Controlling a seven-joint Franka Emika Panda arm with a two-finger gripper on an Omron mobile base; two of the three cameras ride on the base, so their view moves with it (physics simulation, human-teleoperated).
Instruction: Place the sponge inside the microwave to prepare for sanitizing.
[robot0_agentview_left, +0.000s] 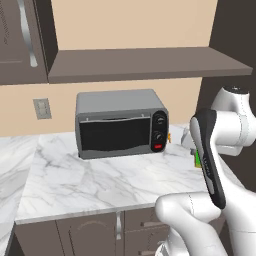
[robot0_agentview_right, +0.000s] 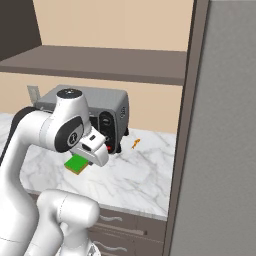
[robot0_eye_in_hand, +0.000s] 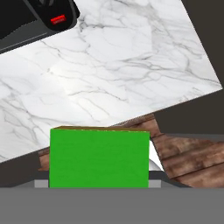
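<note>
Transport step in hand. Sponge (robot0_eye_in_hand: 99, 157) gripped in gripper (robot0_agentview_right: 86, 159), jaws part-closed on its sides, carried above front edge of marble counter (robot0_agentview_left: 100, 175), clear of surface. Green block also visible in right base view under hand, sliver in left base view beside forearm.

Silver-grey box oven (robot0_agentview_left: 121, 123) with round knobs, red button on counter: not target.

Next, by judgement: locate microwave, probably base repositioning, door open before insertion.

No legible writing or brand anywhere.

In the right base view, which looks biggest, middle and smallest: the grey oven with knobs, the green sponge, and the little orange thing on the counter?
1. Grey oven, though the arm hides part of it.
2. Green sponge, nearer the camera, so it may look bigger.
3. Orange thing.
</note>
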